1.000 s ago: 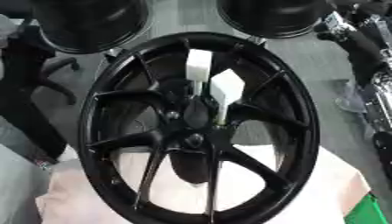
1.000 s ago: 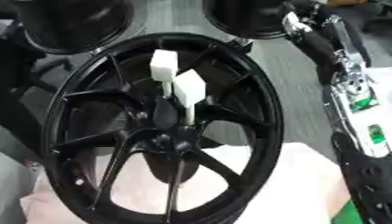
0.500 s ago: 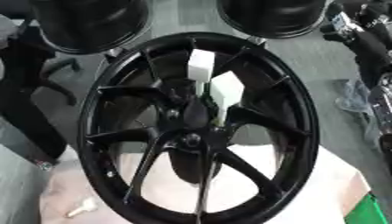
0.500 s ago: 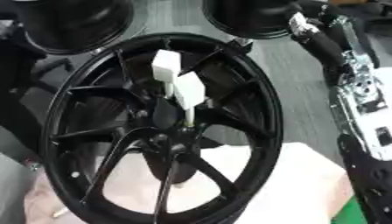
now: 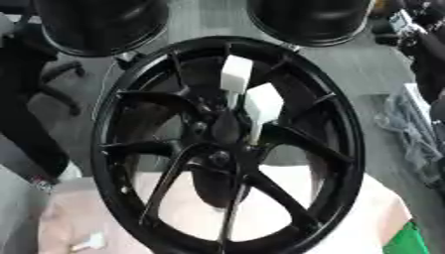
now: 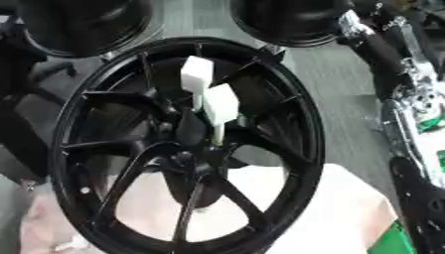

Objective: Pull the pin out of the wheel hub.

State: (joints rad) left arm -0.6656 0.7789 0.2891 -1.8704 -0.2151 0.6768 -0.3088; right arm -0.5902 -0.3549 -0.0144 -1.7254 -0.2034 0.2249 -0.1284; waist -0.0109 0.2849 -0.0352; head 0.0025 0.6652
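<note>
Nearest, pale cloth (image 5: 365, 218) under the lower rim of the black wheel (image 5: 343, 163), with a small white pin (image 5: 87, 242) at lower left and a green corner (image 5: 415, 243) at lower right. At the hub (image 5: 217, 149), two white pins seated side by side: nearer pin (image 5: 262, 103) and farther pin (image 5: 236, 74), long axes slanting from the hub toward the far rim, blocky heads pointing away, thin stems down in the hub, nothing gripping either. Farther back, two dark wheels (image 5: 104, 25); along the right edge the right arm (image 6: 408, 129), ending in the blurred right hand (image 6: 363, 25), spread or curled impossible to tell.
</note>
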